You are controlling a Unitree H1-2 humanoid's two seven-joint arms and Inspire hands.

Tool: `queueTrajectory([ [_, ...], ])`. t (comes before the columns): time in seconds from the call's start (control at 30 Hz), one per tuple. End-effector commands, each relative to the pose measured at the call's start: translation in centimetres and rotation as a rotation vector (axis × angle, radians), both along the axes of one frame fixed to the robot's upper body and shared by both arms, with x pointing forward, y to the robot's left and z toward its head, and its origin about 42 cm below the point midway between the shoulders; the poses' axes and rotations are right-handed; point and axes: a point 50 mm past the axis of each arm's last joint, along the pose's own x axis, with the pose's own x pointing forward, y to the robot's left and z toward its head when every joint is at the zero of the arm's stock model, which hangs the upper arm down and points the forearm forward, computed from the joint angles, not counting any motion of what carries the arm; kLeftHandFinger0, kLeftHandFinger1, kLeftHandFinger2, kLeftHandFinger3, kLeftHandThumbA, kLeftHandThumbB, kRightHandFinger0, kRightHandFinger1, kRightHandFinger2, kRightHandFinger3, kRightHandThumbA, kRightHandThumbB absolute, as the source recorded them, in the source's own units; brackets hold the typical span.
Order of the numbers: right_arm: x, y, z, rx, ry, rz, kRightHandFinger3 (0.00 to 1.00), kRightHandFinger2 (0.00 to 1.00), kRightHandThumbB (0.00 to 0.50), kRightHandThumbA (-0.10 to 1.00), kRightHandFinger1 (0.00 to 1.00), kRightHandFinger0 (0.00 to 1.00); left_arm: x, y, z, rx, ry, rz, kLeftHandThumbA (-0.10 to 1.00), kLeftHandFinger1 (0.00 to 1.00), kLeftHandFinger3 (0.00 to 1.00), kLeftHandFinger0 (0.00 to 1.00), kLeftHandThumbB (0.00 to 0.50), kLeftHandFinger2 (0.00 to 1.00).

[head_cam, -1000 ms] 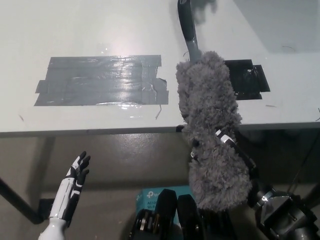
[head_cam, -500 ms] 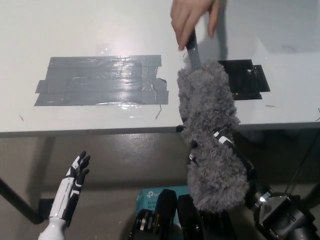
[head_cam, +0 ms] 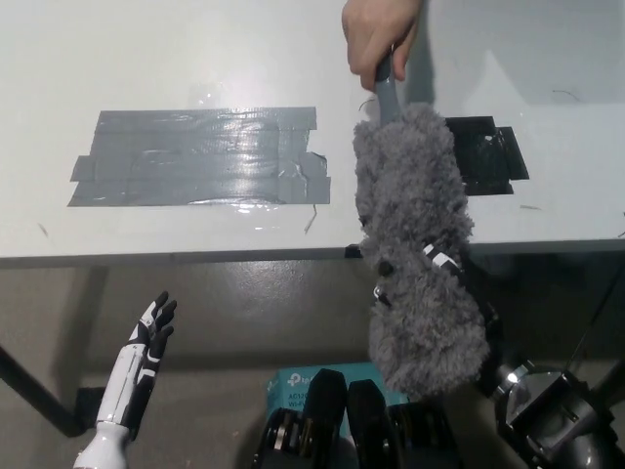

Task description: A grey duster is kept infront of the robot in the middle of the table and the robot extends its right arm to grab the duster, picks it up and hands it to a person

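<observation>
My right hand point(head_cam: 444, 278) mostly buried in fluff — closed on the grey duster point(head_cam: 415, 244), centre-right | person's hand point(head_cam: 379, 34), top edge, grips its handle | left hand point(head_cam: 146, 342) lower left — fingers spread, empty

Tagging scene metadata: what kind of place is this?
Likely a robotics lab or test room: a plain white table marked with grey tape and black tape, bare floor, a networking box underneath.
</observation>
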Motion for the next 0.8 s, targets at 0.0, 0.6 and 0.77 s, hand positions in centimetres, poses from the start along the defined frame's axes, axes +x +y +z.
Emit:
queueTrajectory([
  [0.0,-0.2,0.3,1.1,0.031,-0.051,0.050,1.00,1.00,0.250,0.30,1.00,0.62,0.6,0.5,1.4,0.015,-0.068,-0.021,0.99,1.00,1.00,1.00,0.302,1.00],
  [0.6,-1.7,-1.1,0.3,-0.132,-0.276,0.026,1.00,1.00,0.498,0.89,1.00,1.00,0.4,0.3,1.3,0.018,-0.061,-0.020,0.99,1.00,1.00,0.99,0.299,1.00],
  [0.77,-2.6,-3.3,-0.8,-0.349,-0.383,-0.164,1.00,1.00,0.428,0.89,1.00,1.00,0.3,0.5,1.1,0.035,-0.064,-0.018,1.00,1.00,1.00,0.99,0.289,1.00],
])
